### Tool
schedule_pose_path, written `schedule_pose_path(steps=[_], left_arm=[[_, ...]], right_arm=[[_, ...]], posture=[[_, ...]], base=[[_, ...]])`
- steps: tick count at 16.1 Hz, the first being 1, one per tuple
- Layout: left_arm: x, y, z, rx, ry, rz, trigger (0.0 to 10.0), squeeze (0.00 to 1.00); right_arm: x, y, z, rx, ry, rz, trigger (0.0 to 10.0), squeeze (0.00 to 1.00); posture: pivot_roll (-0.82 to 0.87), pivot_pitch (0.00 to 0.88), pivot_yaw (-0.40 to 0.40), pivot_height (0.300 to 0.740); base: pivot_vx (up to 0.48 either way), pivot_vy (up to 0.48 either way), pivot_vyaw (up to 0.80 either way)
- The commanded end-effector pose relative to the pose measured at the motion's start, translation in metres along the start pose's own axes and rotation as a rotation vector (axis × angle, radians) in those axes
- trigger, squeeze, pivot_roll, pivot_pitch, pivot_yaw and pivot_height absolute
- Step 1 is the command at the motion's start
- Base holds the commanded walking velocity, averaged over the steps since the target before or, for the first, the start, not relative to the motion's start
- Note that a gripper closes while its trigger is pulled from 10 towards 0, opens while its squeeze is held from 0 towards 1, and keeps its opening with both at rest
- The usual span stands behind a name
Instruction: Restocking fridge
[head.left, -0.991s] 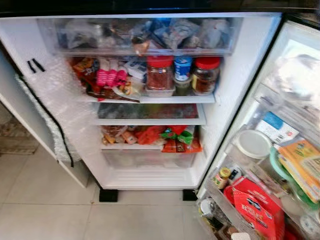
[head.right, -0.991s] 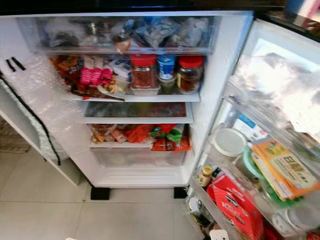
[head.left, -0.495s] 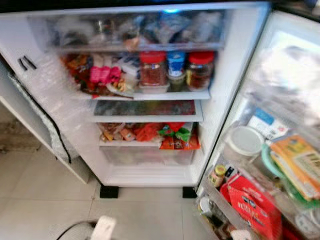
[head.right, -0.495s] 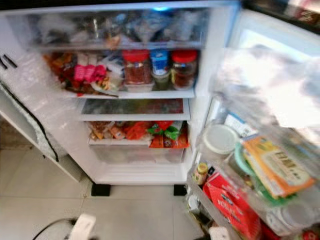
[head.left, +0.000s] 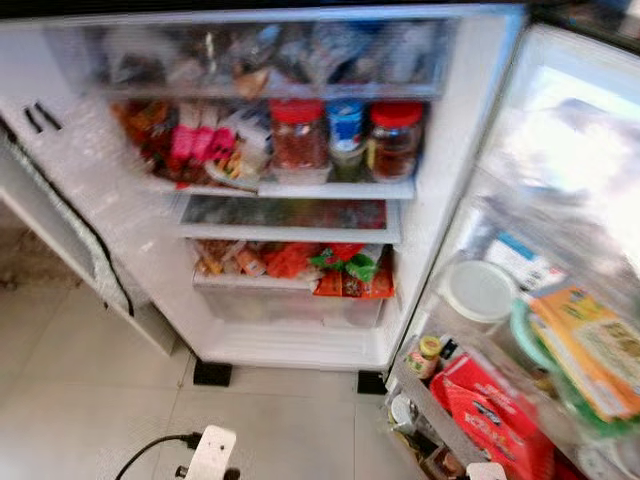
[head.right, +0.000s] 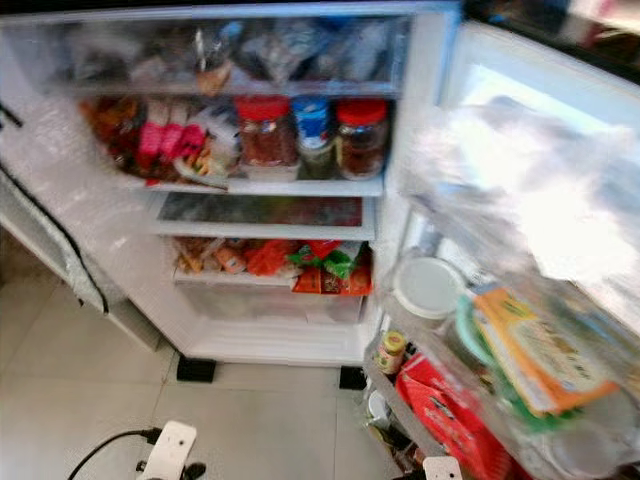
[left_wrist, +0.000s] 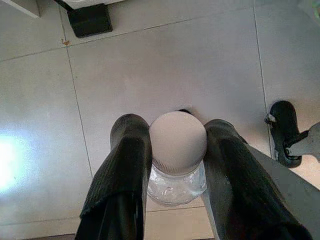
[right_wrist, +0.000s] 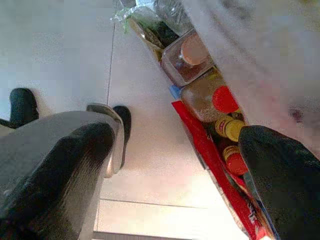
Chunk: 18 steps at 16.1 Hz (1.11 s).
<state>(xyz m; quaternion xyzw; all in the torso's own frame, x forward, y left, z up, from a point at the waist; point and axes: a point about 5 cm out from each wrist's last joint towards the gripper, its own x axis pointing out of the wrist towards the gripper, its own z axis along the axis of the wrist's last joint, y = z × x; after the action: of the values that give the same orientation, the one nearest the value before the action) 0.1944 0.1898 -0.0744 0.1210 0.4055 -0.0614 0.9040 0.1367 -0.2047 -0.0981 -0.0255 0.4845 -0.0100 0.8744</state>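
Observation:
My left gripper (left_wrist: 177, 129) is shut on a small clear jar (left_wrist: 176, 182) with a pale round cap (left_wrist: 178, 142). It holds the jar low over the grey floor tiles, in front of the fridge's black foot (left_wrist: 90, 19). The fridge (head.left: 300, 190) stands open before me with full shelves. Two red-lidded jars (head.left: 298, 135) and a blue-lidded one (head.left: 346, 125) share one shelf, and red and green packets (head.left: 345, 272) lie lower down. My right gripper (right_wrist: 175, 140) is open, fingers wide apart with nothing between them, beside the door's bottom bin (right_wrist: 210, 100).
The open door (head.left: 540, 330) at the right carries bins with a white-lidded tub (head.left: 480, 290), a red box (head.left: 495, 415) and small bottles (head.left: 430, 355). A bubble-wrapped panel (head.left: 90, 210) stands at the left. A white part with a black cable (head.left: 205, 455) shows low over the tiled floor (head.left: 90, 400).
The whole picture has shifted as the camera tipped down and turned slightly right. A white part with a black cable has come up into the bottom of the eye views.

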Motion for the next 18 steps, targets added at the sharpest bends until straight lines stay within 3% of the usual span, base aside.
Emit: schedule_pose_path(steps=[1,6,18], left_arm=[[-0.001,-0.002,-0.004,-0.016,0.005,-0.006,10.0,0.00],[-0.003,-0.007,-0.014,-0.002,0.051,-0.037,10.0,0.00],[-0.004,-0.008,-0.016,-0.008,0.057,-0.045,10.0,0.00]], right_arm=[[-0.002,0.003,-0.012,0.007,0.042,0.007,10.0,0.00],[-0.002,0.003,-0.012,0.022,0.042,0.002,10.0,0.00],[-0.002,0.003,-0.014,0.015,0.053,0.004,10.0,0.00]], posture=[[-0.02,0.167,-0.019,0.740],[-0.02,0.173,-0.018,0.740],[-0.02,0.177,-0.021,0.740]], base=[[0.000,0.000,0.00],[0.000,0.000,0.00],[0.000,0.000,0.00]])
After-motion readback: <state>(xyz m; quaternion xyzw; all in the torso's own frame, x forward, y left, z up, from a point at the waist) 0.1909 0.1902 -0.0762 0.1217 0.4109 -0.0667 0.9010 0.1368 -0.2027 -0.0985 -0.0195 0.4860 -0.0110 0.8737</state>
